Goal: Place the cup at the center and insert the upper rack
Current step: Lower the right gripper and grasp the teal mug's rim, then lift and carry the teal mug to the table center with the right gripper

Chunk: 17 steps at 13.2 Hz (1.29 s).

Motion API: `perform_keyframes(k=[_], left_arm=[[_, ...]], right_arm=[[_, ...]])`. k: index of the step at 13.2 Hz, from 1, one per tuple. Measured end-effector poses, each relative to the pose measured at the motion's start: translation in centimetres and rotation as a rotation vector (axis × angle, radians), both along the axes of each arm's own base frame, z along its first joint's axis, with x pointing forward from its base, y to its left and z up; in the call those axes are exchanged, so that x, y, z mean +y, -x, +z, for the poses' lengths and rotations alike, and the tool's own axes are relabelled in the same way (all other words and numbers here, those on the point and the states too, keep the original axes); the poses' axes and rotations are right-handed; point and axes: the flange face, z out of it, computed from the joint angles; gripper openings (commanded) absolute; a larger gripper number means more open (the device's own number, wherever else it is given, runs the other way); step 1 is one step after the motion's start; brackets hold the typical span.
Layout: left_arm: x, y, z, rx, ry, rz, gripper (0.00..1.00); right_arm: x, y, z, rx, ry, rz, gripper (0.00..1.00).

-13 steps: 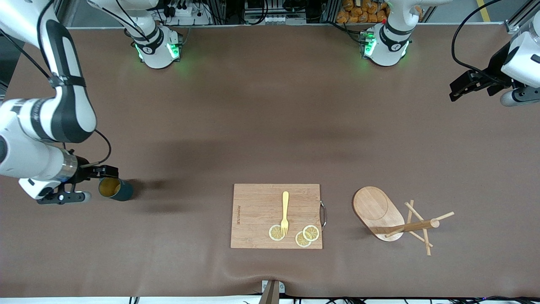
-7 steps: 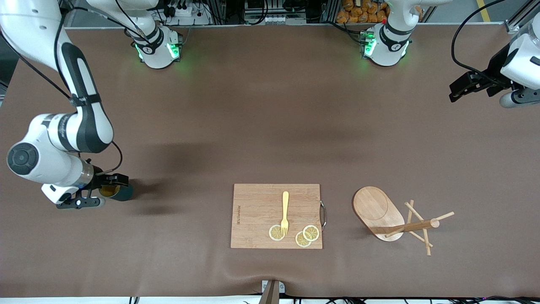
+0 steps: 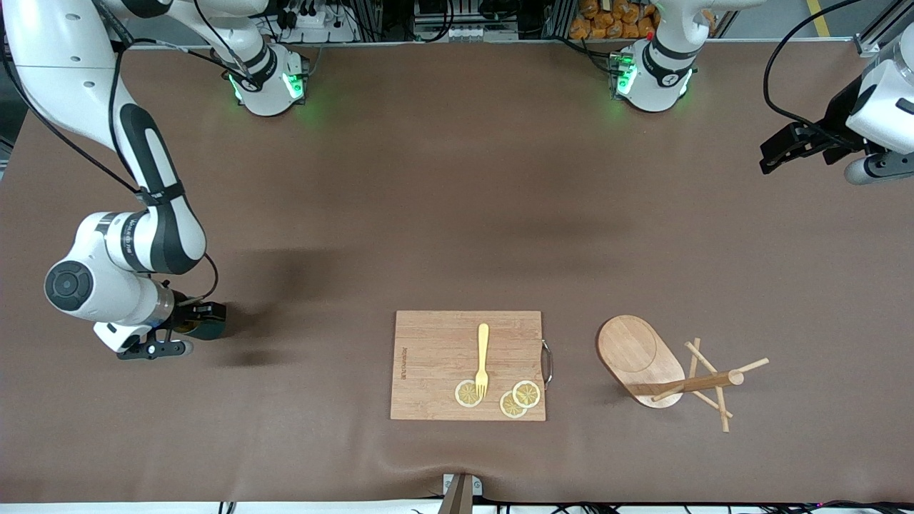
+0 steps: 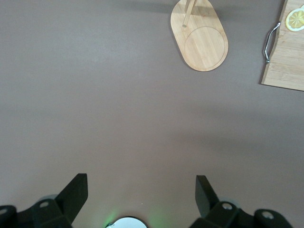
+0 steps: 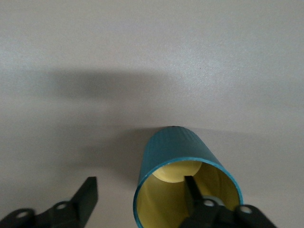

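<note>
While the left gripper (image 3: 775, 151) waits in the air over the table's (image 3: 443, 214) left-arm end, its fingers (image 4: 76, 192) spread wide with nothing between them, the right gripper (image 3: 203, 318) is down at the cup (image 3: 207, 325) near the right-arm end. In the right wrist view one finger (image 5: 190, 190) sits inside the cup's (image 5: 183, 185) yellow mouth and the other finger (image 5: 88, 194) stands outside the teal wall, apart from it, so the gripper straddles the rim without pinching it. The mug tree (image 3: 664, 368) stands upright toward the left-arm end, beside the cutting board (image 3: 435, 357) with a fork (image 3: 483, 360) and lemon slices (image 3: 520, 398)
</note>
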Motion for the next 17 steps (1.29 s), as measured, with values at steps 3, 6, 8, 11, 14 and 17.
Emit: perform_keyframes(k=[3, 6, 8, 11, 14, 17], left_arm=[[0.0, -0.1, -0.1, 0.002, 0.0, 0.001, 1.0], [0.0, -0.1, -0.2, 0.005, 0.0, 0.001, 1.0], [0.0, -0.1, -0.2, 0.004, 0.0, 0.001, 1.0], [0.1, -0.1, -0.2, 0.004, 0.0, 0.001, 1.0], [0.1, -0.2, -0.2, 0.004, 0.0, 0.001, 1.0], [0.1, -0.2, -0.3, 0.004, 0.0, 0.001, 1.0]], right_arm=[[0.0, 0.0, -0.2, 0.004, -0.001, 0.003, 0.0], [0.3, 0.0, 0.0, 0.008, -0.001, 0.008, 0.0], [0.8, -0.2, 0.4, 0.012, -0.004, 0.017, 0.0], [4.4, -0.7, 1.7, -0.01, -0.029, 0.07, 0.0], [11.1, -0.3, 3.5, -0.026, -0.071, 0.166, 0.0], [19.1, 1.2, 3.8, -0.023, -0.083, 0.285, 0.0]])
